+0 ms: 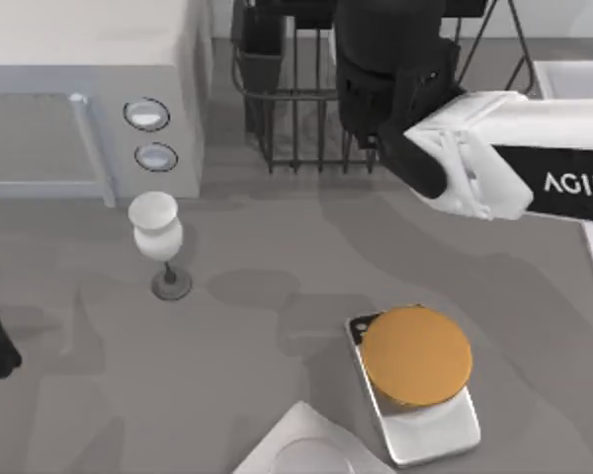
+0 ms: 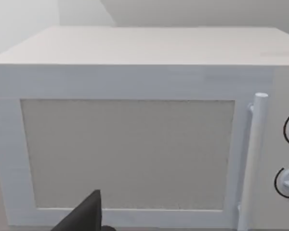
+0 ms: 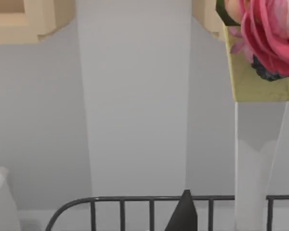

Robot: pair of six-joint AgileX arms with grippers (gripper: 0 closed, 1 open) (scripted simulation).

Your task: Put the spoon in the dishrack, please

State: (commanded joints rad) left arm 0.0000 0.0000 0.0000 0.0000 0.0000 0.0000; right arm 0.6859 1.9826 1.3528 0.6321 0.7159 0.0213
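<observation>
While the right tool [image 1: 376, 109] hangs over the dishrack [image 1: 296, 118], its grip, perhaps clenched, is unreadable.

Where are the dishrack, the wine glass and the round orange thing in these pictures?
dishrack [image 1: 295, 128]: top view, on its upright front bars.
wine glass [image 1: 156, 229]: top view, on the white bowl.
round orange disc [image 1: 416, 355]: top view, on the middle of its flat top.
</observation>
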